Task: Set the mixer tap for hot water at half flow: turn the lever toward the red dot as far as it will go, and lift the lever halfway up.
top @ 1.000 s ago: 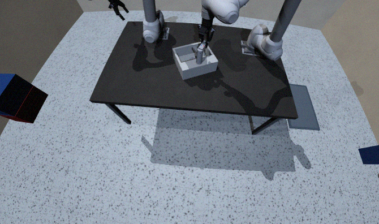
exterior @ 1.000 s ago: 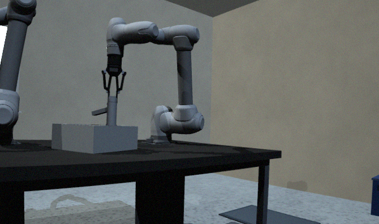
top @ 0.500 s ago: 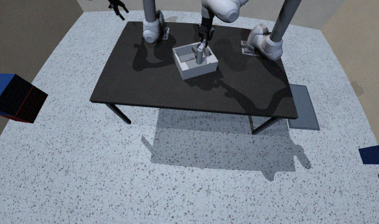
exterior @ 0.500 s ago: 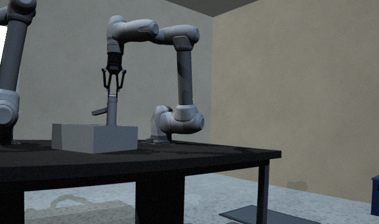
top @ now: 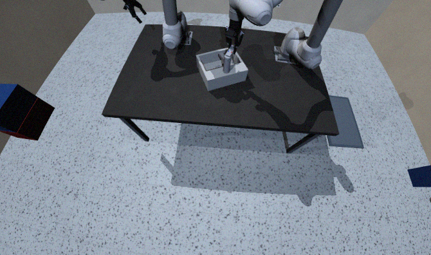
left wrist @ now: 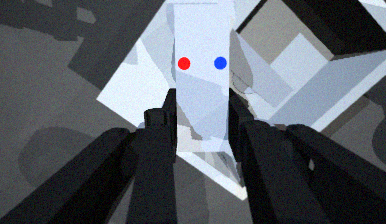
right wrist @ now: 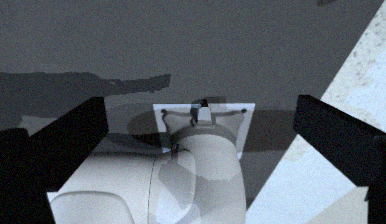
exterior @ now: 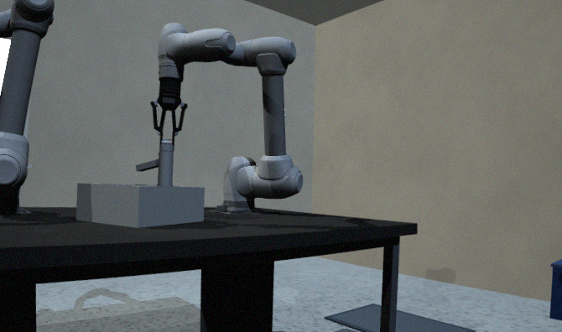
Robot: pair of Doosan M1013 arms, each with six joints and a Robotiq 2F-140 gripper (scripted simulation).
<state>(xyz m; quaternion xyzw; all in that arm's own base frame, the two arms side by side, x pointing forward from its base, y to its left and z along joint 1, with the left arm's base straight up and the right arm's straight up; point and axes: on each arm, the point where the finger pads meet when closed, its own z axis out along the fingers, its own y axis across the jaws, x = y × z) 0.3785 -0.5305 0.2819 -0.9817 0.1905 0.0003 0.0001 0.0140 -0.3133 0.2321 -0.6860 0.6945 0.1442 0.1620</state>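
The mixer tap's grey upright body (top: 226, 66) (exterior: 165, 168) rises from a pale open-topped basin (top: 228, 81) (exterior: 170, 208). Its flat pale lever (top: 228, 54) (left wrist: 202, 100) is on top, with a red dot (left wrist: 184, 63) and a blue dot (left wrist: 220, 63) side by side. The lever stands oblique to the basin's walls; its exact lift is hard to tell. My left gripper (top: 232, 48) (exterior: 167, 137) (left wrist: 199, 103) points down and is shut on the lever, one finger along each side. My right gripper (top: 143, 17) (right wrist: 201, 113) is open and empty, away from the tap.
The basin sits on the dark table (top: 169, 103) (exterior: 321, 230), toward its back. The tap's spout (exterior: 147, 165) sticks out below the lever. The right arm's base (top: 172, 35) (right wrist: 209, 155) and the left arm's base (top: 298, 48) (exterior: 271, 180) stand at the table's back.
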